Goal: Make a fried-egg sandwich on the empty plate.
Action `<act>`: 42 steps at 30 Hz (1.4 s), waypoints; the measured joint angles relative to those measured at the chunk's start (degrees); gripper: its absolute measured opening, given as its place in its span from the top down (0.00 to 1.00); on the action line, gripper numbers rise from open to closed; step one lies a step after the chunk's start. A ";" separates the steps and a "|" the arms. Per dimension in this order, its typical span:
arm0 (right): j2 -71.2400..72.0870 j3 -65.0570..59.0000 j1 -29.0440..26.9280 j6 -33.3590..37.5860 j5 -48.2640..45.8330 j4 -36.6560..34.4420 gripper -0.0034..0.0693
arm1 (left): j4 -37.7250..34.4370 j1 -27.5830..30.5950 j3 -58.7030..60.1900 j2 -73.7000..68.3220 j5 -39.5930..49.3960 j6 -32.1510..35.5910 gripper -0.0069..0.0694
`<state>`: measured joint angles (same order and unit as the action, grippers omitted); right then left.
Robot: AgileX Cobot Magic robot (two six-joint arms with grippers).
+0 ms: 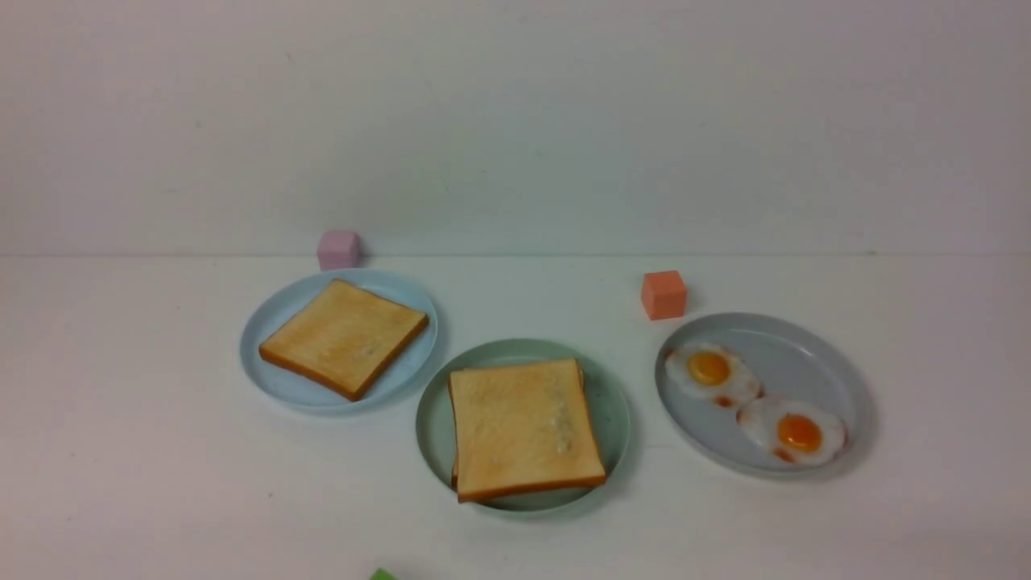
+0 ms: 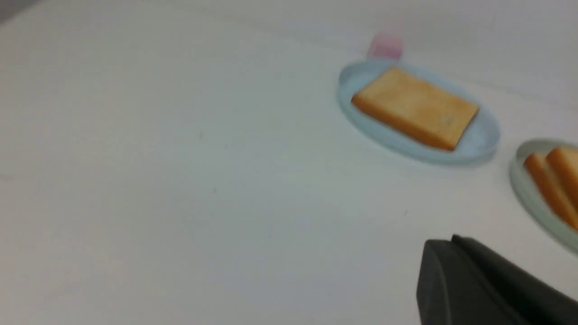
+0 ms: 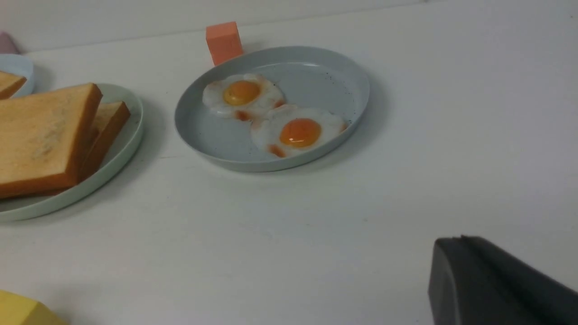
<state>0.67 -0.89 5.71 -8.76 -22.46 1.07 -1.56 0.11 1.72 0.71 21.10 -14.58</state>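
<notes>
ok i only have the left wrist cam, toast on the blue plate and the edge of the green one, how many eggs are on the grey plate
Observer: Two. The far egg and the near egg lie side by side on the grey plate.
Operator: is there egg in the green plate stack
Observer: None shows. The top toast slice covers nearly all of the lower slice on the mint-green plate.
Operator: anything near the grey plate
Observer: An orange cube stands by its far rim, on the side toward the green plate.
</notes>
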 joint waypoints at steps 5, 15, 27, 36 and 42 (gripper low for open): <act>0.00 0.00 0.00 0.00 0.00 0.00 0.95 | 0.22 0.00 0.06 0.00 1.08 0.05 0.93; 0.00 0.00 0.00 -0.05 0.00 0.00 0.94 | 0.22 0.00 0.06 0.00 1.12 0.05 0.93; 0.00 0.00 0.00 -0.05 0.00 0.00 0.93 | 0.22 0.00 0.06 0.00 1.12 0.05 0.93; 0.00 0.00 0.00 -0.10 0.00 0.00 0.92 | 0.22 0.00 0.06 0.00 1.12 0.05 0.93; 0.00 0.00 0.00 -0.10 0.00 0.00 0.91 | 0.22 0.00 0.06 0.00 1.12 0.05 0.92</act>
<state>0.67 -0.89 5.71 -8.85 -22.46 1.07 -1.34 0.11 1.78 0.71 22.22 -14.52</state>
